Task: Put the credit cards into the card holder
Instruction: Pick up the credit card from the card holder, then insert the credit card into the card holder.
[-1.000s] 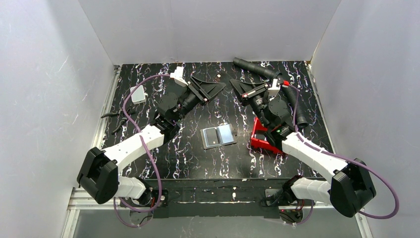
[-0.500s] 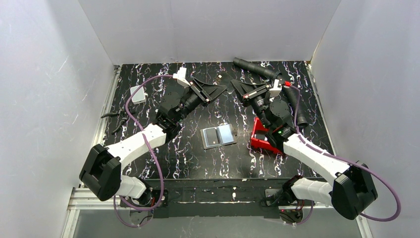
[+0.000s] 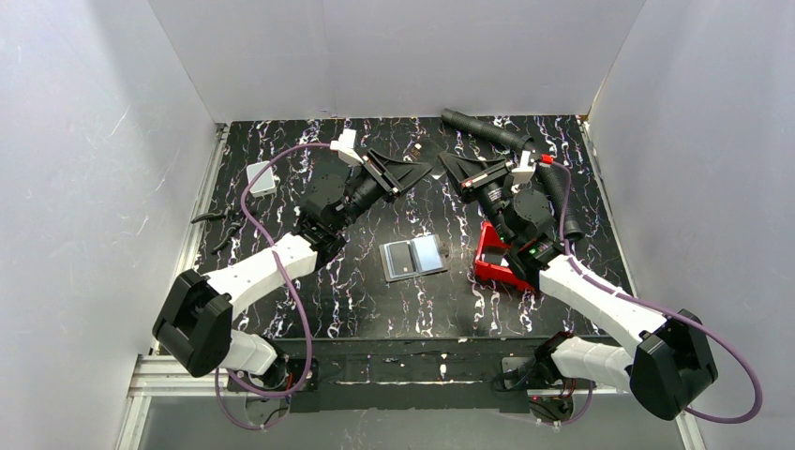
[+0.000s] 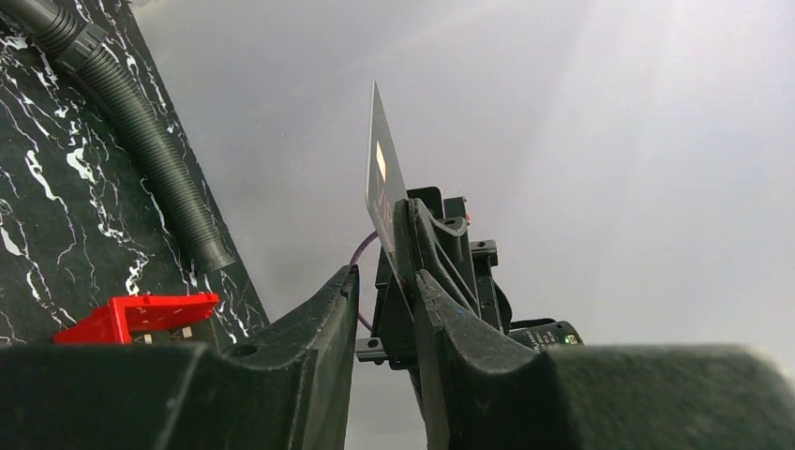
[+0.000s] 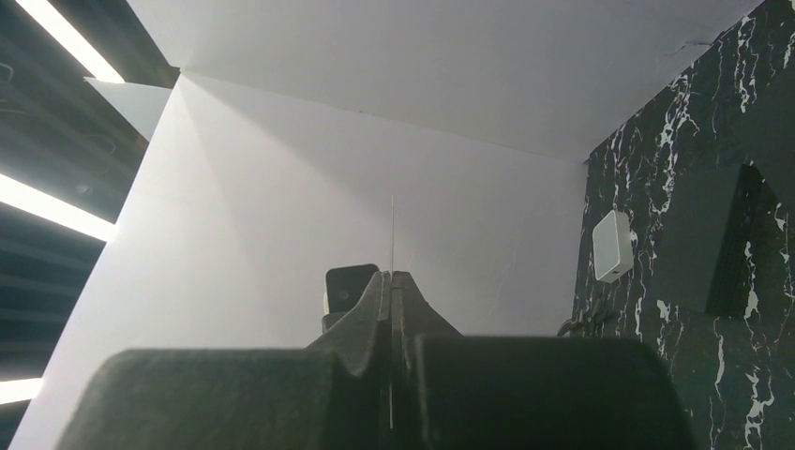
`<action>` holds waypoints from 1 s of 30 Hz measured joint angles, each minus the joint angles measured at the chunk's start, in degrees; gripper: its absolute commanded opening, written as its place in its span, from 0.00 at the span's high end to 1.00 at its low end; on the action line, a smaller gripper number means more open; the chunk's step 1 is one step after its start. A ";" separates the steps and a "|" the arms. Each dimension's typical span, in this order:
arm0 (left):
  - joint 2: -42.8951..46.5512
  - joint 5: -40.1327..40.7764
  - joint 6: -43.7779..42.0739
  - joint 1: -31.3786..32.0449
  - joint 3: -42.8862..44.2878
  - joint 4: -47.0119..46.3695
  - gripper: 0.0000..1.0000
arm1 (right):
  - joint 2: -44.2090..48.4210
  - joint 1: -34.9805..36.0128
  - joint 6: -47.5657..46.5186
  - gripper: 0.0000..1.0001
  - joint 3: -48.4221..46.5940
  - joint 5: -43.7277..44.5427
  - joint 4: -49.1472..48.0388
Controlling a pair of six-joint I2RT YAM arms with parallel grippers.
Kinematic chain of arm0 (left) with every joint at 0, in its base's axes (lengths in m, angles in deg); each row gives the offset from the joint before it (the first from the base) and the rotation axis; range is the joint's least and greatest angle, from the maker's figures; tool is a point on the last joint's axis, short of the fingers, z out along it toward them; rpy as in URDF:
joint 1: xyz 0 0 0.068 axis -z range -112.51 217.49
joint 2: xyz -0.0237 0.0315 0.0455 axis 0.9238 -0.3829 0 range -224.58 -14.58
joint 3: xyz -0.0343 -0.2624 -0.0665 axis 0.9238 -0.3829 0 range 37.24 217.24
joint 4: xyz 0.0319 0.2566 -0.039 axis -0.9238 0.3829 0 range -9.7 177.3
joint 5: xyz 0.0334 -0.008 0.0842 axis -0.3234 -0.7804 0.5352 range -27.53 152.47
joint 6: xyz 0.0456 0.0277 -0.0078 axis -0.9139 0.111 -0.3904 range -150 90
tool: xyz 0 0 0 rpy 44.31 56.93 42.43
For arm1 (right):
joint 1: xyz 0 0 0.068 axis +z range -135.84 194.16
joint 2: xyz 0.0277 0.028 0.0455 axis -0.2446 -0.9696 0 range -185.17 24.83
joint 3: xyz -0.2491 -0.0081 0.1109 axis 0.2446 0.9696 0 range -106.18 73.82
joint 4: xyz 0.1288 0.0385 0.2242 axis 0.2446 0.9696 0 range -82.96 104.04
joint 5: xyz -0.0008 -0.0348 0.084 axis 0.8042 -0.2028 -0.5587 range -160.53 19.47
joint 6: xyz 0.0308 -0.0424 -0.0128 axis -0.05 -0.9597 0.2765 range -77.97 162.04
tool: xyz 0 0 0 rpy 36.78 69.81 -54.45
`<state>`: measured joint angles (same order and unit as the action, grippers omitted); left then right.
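My right gripper (image 3: pixel 443 159) is shut on a credit card (image 4: pixel 379 178) and holds it in the air over the back of the table. The card shows edge-on in the right wrist view (image 5: pixel 392 230), sticking out past the fingertips (image 5: pixel 391 274). My left gripper (image 3: pixel 424 170) is open and empty, its tips close to the right gripper's and facing them. In the left wrist view its fingers (image 4: pixel 349 291) stand apart just below the card, and the right gripper (image 4: pixel 427 225) shows behind. The card holder (image 3: pixel 413 255) lies open on the table between the arms, left half dark, right half glossy.
A red tray (image 3: pixel 495 261) stands right of the card holder, partly under the right arm, and shows in the left wrist view (image 4: pixel 131 314). A black ribbed hose (image 3: pixel 506 137) lies at the back right. A white box (image 3: pixel 261 178) sits at the back left.
My left gripper has hardly moved. The right arm has shifted slightly. The card holder has not moved.
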<state>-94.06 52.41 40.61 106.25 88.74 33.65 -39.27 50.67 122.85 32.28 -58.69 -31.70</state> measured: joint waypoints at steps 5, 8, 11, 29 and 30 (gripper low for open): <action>-0.37 0.00 0.28 0.00 0.00 -0.04 0.79 | 0.04 0.00 0.00 0.99 0.00 0.00 0.61; -0.37 0.02 0.42 0.00 0.00 -0.04 0.88 | 0.28 0.00 -0.02 0.99 0.00 -0.22 1.55; -0.37 0.00 0.66 0.04 0.00 -0.09 0.92 | 0.39 0.00 -0.07 0.99 0.00 -0.24 2.21; 4.09 -4.22 -3.32 -4.92 -3.72 15.56 1.00 | 6.03 -0.50 -21.62 0.03 -9.27 0.92 34.82; 4.74 -5.11 -5.53 -5.49 -3.21 20.68 1.00 | 5.92 -0.66 -24.33 0.02 -10.78 0.87 37.35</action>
<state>-89.32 47.29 35.08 100.76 85.53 54.33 -33.34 50.01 98.52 21.50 -57.82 5.66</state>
